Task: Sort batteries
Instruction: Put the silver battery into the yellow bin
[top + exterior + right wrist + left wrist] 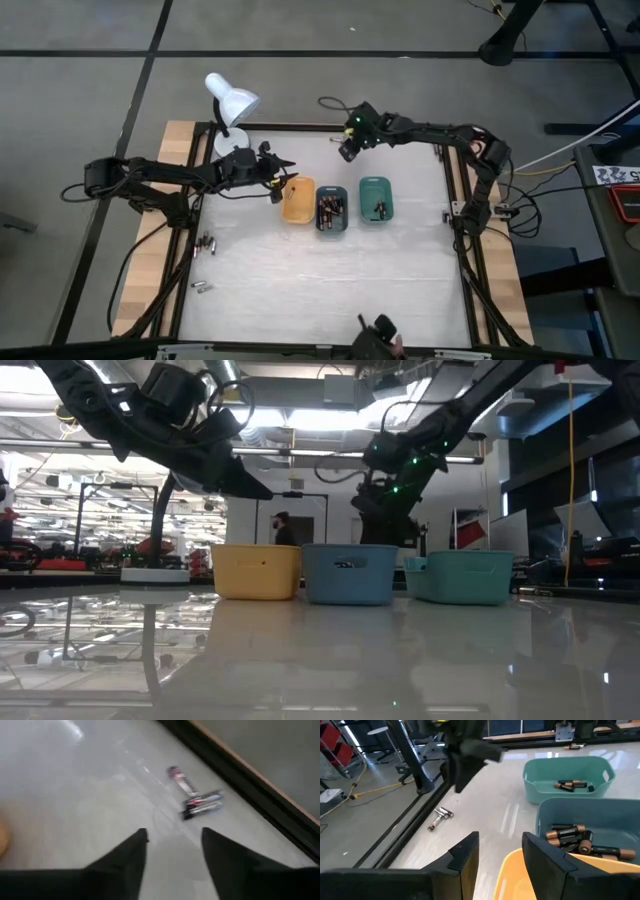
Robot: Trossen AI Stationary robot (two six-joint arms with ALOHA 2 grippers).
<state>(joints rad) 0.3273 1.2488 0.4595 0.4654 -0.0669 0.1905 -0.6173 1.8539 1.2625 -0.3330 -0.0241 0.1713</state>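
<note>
Three small trays stand in a row mid-table: an orange tray [297, 203], a blue-grey tray [332, 208] holding several batteries [572, 837], and a green tray [377, 198] holding a few batteries [572, 784]. My left gripper [500, 847] hovers open just left of and above the orange tray's rim [512, 865], with nothing between its fingers. My right gripper [172, 837] is open near the table's far edge, raised above a few loose batteries [196, 798] that lie on the table beside the black frame. Both grippers also show from above, the left gripper [288, 181] and the right gripper [347, 152].
More loose batteries [207, 243] and another small group of batteries [202, 287] lie near the table's left edge. A white desk lamp [231, 103] stands at the far left corner. A black frame [455, 215] runs round the white tabletop. The near half of the table holds no objects but loose batteries near its left edge.
</note>
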